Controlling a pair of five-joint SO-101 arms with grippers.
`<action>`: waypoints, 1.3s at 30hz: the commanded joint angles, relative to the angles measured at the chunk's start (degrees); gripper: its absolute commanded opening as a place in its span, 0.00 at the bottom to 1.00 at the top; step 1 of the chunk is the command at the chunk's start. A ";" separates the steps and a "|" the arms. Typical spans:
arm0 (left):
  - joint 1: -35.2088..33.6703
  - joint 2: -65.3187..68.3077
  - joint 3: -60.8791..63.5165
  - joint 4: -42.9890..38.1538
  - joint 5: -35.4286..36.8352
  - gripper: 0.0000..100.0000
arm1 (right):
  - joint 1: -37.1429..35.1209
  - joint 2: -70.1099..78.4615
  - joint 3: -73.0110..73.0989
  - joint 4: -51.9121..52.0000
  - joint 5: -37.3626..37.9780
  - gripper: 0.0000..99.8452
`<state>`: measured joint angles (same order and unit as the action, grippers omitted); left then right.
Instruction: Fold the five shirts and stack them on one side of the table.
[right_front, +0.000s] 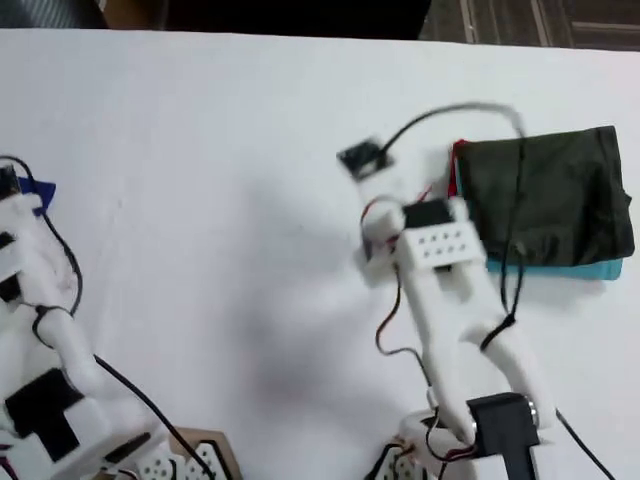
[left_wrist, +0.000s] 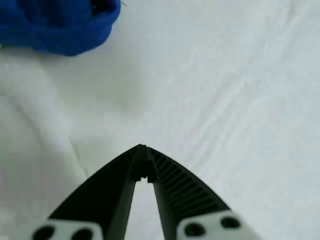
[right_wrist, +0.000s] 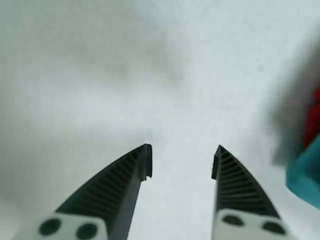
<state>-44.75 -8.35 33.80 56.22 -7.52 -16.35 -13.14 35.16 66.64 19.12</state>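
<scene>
A stack of folded shirts lies at the table's right side: a dark green shirt (right_front: 545, 195) on top, a teal one (right_front: 560, 268) under it and a red edge (right_front: 456, 170) at its left. My right arm (right_front: 440, 245) stands just left of the stack. Its gripper (right_wrist: 181, 160) is open over bare white tablecloth, with the teal shirt (right_wrist: 305, 180) and the red one (right_wrist: 313, 120) off to one side. My left gripper (left_wrist: 142, 150) is shut and holds nothing, a short way from a crumpled blue shirt (left_wrist: 60, 25). That blue shirt (right_front: 38, 192) peeks out beside the left arm (right_front: 40, 280).
A white cloth (right_front: 220, 180) covers the table, with broad free room across its middle and back. Black cables loop from the right arm over the stack. A wooden base block (right_front: 205, 452) sits at the front edge.
</scene>
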 joint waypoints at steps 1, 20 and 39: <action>-2.20 -6.86 -7.25 8.09 -6.42 0.03 | -1.10 -3.21 8.44 -10.95 -0.62 0.21; -35.69 -4.75 -10.33 -7.21 -33.67 0.28 | -1.36 -3.21 23.74 -32.13 -0.53 0.21; -33.93 29.10 -38.64 10.81 -33.49 0.11 | -2.77 -3.21 23.82 -32.40 -0.18 0.21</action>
<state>-80.44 20.92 0.66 60.62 -40.84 -18.20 -14.11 59.16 35.52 19.12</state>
